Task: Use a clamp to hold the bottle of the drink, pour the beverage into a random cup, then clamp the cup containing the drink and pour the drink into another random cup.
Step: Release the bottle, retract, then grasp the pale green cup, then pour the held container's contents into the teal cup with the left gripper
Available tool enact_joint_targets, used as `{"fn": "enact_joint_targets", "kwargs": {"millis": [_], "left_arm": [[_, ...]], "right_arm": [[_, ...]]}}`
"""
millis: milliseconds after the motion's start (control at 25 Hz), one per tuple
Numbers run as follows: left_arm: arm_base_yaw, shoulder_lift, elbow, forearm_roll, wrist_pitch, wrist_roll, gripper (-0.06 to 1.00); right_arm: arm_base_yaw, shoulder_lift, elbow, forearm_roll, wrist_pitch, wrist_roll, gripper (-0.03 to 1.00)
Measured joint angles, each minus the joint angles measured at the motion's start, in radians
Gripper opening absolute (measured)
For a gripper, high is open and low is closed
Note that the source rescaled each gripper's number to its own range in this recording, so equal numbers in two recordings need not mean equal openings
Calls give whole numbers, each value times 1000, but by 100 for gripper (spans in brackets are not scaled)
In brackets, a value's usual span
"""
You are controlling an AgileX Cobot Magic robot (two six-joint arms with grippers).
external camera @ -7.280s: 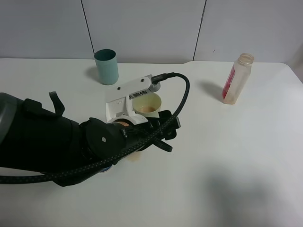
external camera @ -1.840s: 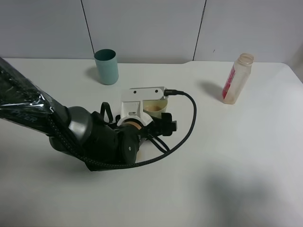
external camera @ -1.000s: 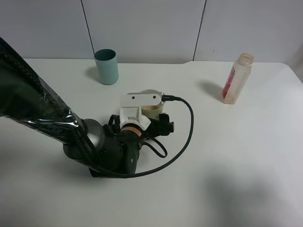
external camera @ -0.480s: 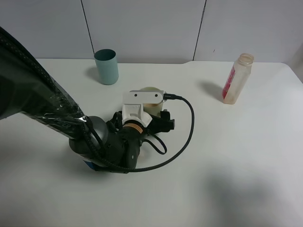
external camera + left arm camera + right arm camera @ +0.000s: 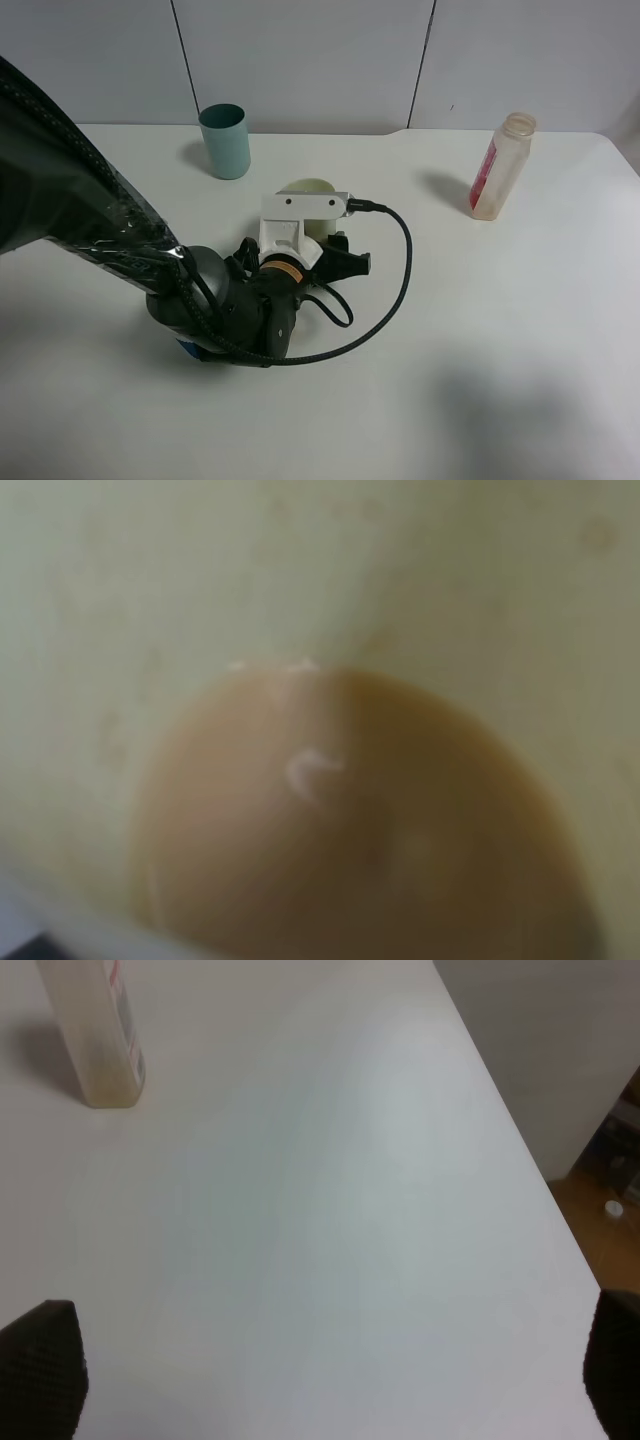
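Cream cup (image 5: pixel 306 187) sits mid-worktop (image 5: pixel 520 330), half hidden behind my left gripper (image 5: pixel 322 243). I cannot tell whether that gripper grips it. Its wrist camera shows brown drink (image 5: pixel 350 820) inside. Teal cup (image 5: pixel 224 141) is behind it and the bottle (image 5: pixel 502 167) is well apart. My right gripper (image 5: pixel 328 1365) is spread wide.

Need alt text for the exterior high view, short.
The black left arm reaches over a white table, its wrist covering most of a cream cup. A teal cup stands behind it to the left; a clear red-labelled bottle stands far right.
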Motion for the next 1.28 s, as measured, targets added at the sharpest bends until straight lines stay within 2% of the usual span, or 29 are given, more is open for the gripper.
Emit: {"fn": "enact_joint_targets", "kwargs": {"millis": [400,720,1000,1080,1280], "left_arm": [[0,-14,0,24,25,3,1],[0,-91,1,26,84,90,1],[12,-128,2,31,112,122,1],[36,-150,2,59,143,143,1],[147,-193,3,227,221,158,1]], "right_arm": [[0,0,0,0,0,0,100],[0,0,0,0,0,0,100],[0,0,0,0,0,0,100],[0,0,0,0,0,0,100],[0,0,0,0,0,0,100]]}}
